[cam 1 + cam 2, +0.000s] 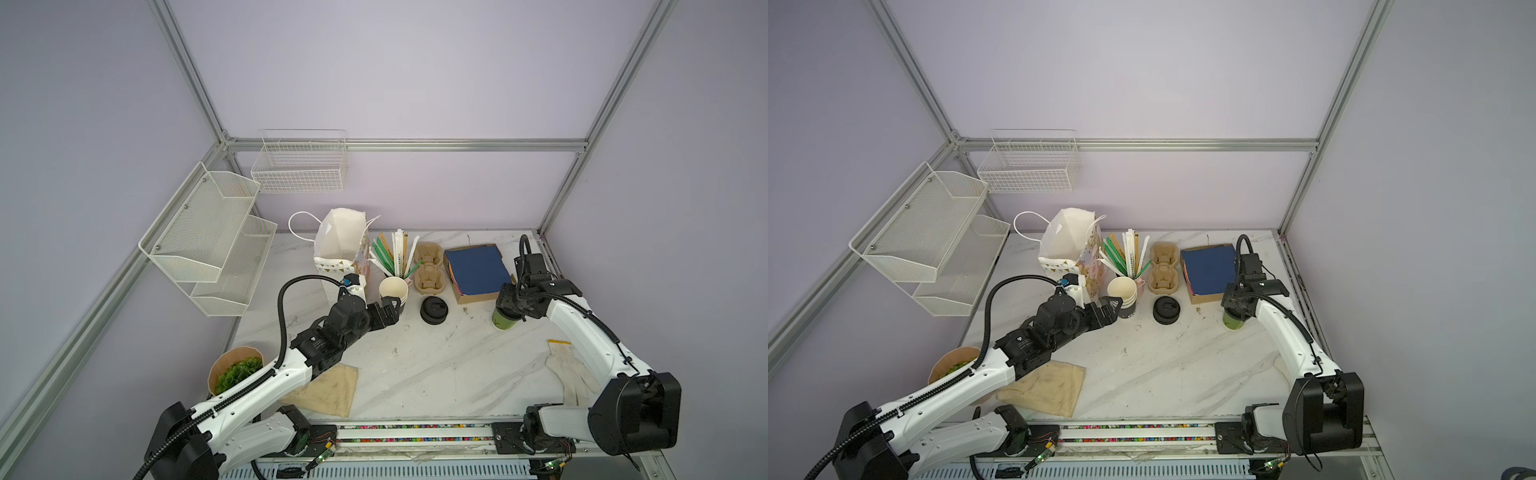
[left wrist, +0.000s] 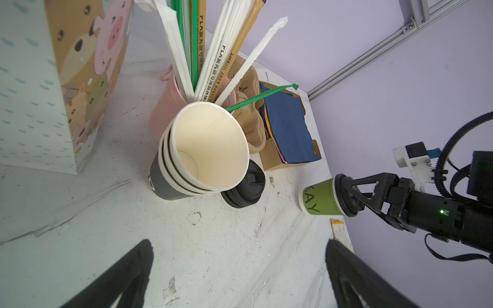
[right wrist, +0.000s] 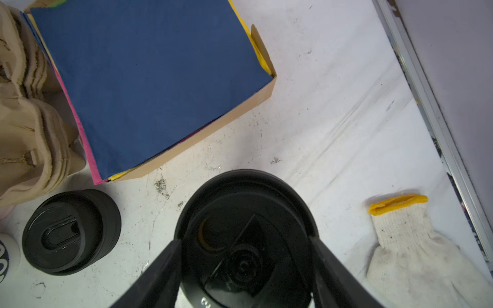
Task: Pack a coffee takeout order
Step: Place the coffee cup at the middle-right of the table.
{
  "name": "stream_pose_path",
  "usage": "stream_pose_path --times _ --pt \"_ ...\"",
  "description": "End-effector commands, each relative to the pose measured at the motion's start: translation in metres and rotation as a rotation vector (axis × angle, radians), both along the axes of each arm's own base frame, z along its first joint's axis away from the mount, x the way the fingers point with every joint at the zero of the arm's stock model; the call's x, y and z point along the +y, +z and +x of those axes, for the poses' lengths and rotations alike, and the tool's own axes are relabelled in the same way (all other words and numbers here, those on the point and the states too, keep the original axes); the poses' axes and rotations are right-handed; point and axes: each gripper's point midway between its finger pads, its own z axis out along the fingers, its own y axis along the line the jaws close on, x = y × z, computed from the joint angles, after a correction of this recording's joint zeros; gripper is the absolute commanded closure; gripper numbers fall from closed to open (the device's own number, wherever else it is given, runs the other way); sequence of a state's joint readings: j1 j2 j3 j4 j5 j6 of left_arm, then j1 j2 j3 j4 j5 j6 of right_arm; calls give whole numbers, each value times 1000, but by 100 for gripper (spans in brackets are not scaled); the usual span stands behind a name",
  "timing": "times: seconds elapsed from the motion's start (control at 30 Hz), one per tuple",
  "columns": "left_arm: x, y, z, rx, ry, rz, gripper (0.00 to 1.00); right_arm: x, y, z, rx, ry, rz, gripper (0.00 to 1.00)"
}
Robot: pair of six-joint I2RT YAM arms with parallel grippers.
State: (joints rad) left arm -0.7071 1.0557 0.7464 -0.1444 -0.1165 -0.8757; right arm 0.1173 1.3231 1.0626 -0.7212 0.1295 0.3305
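A dark green paper cup (image 1: 504, 321) with a black lid (image 3: 245, 240) stands on the marble table at the right, in front of the napkin box. My right gripper (image 2: 344, 196) is opening at the lid rim, one finger on each side. The brown pulp carrier (image 1: 428, 266) lies at the back centre. To its right a navy blue napkin (image 1: 478, 268) tops a stack in a cardboard box. My left gripper (image 1: 390, 309) is open and empty, right beside a stack of empty paper cups (image 1: 394, 291).
A stack of black lids (image 1: 434, 310) sits between the two grippers. Wrapped straws (image 1: 395, 253) and a paper bag (image 1: 340, 245) stand at the back. A beige cloth (image 1: 328, 388), a plant bowl (image 1: 235, 370) and a white glove (image 1: 571, 374) lie near the front.
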Motion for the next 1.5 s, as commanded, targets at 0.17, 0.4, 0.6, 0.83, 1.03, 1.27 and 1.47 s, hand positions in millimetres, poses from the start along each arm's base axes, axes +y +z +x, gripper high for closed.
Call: stream_pose_path --times 0.17,0.4,0.6,0.83,1.03,1.27,1.47 --pt "-4 32 5 -63 -2 -69 0 -3 -4 4 5 4 -4 28" --pt "-5 26 5 -51 -4 -78 0 0 -9 1 8 17 13 26" --pt "-8 23 4 -40 -12 -81 0 3 -11 -1 5 27 28 25" --pt "-5 27 4 -50 -5 -75 0 5 -9 -3 -2 37 42 23" --pt "-5 29 5 -53 -3 -77 0 8 -6 -3 -16 45 53 19" --pt "-6 33 6 -62 -6 -66 0 8 3 0 -38 45 54 16" --pt "-6 38 8 -69 -5 -58 0 11 10 5 -41 49 71 11"
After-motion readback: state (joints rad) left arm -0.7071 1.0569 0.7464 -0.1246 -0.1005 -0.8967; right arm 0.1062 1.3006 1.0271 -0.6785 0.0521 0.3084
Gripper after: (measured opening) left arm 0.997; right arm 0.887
